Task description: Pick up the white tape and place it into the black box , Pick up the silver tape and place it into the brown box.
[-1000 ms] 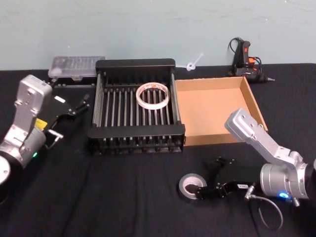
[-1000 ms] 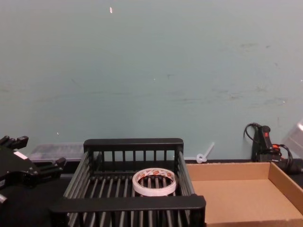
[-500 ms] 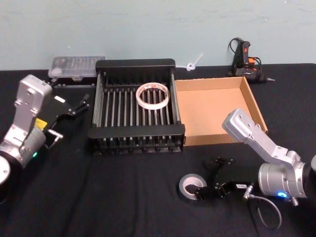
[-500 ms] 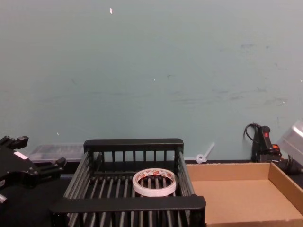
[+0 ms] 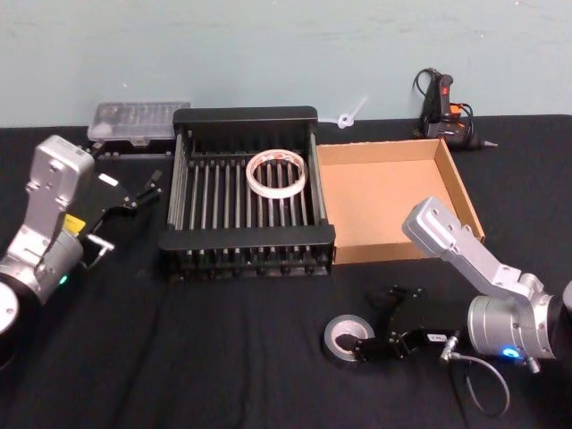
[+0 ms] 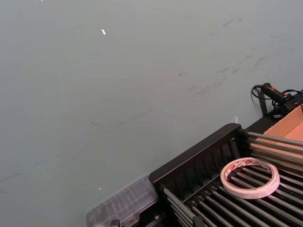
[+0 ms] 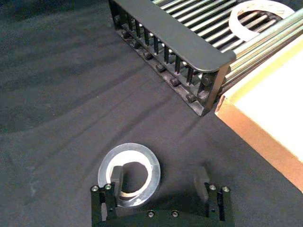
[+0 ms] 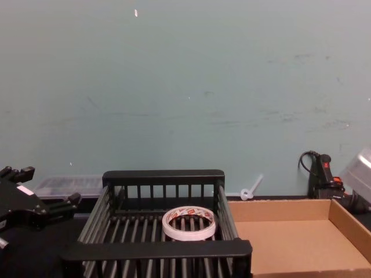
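White tape (image 5: 277, 172): lies flat on the bars inside the black box (image 5: 246, 253), so that half looks finished
Silver tape (image 7: 129, 170): flat on the bench (image 5: 223, 349), near the brown box (image 5: 458, 183)
Right pincer (image 7: 161, 182): spread wide, one finger inside the roll's core, the other outside, apparently set to pinch its wall
Left pincer (image 5: 143, 189): idle beside the black box, fingers parted

Workshop bench, glue gun (image 5: 444, 109), parts case (image 5: 138, 121), black cloth (image 5: 223, 357)

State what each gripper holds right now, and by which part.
Nothing is held. The right gripper is open at the dark grey-silver tape roll, one finger in its core. The left gripper is open beside the black slatted crate.
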You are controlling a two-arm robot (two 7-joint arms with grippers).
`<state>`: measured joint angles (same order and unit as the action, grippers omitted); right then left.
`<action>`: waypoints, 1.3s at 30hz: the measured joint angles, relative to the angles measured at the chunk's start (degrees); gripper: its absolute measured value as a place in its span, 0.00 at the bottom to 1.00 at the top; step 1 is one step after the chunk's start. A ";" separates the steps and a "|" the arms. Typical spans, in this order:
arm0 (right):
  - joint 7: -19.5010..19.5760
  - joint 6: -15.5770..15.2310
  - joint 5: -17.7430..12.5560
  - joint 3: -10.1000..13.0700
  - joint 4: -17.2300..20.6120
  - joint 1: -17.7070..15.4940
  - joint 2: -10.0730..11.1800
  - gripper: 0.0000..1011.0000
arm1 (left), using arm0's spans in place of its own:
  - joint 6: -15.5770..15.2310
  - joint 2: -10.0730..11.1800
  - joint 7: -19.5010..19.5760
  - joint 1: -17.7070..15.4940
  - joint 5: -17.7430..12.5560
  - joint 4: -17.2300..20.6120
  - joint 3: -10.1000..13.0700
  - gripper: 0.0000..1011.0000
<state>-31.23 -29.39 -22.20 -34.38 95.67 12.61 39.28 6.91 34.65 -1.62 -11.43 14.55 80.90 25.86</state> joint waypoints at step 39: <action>0.05 -0.13 0.16 -0.06 -0.08 -0.03 0.00 0.25 | 0.00 0.00 0.00 0.00 0.00 0.00 0.00 0.99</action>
<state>-31.18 -29.52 -22.04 -34.44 95.59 12.58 39.29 6.91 34.64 -1.62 -11.43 14.55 80.90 25.86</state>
